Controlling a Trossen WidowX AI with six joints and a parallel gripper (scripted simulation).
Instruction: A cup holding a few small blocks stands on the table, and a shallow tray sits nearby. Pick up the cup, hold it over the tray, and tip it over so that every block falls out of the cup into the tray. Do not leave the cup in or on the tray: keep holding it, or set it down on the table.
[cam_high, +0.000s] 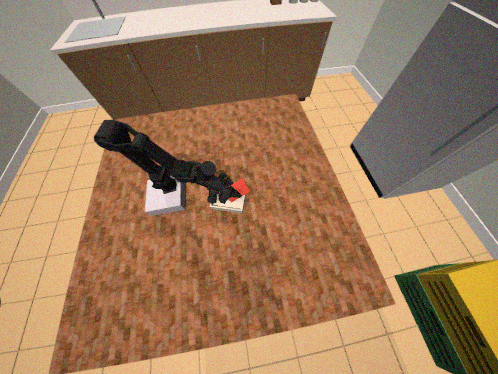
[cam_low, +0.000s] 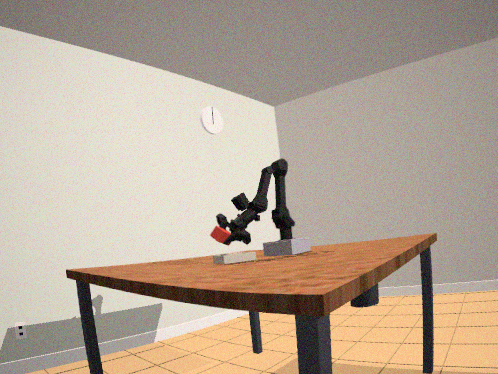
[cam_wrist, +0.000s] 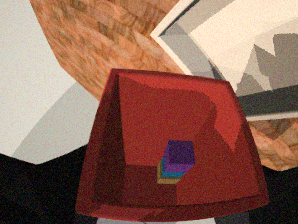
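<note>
Matt red cup (cam_high: 241, 187) (cam_low: 220, 234) (cam_wrist: 165, 110), wood-grained tabletop (cam_high: 200, 280) (cam_low: 210, 277) (cam_wrist: 105, 30), smooth matt cream tray (cam_high: 229, 207) (cam_low: 235, 258) (cam_wrist: 235, 37)
</note>
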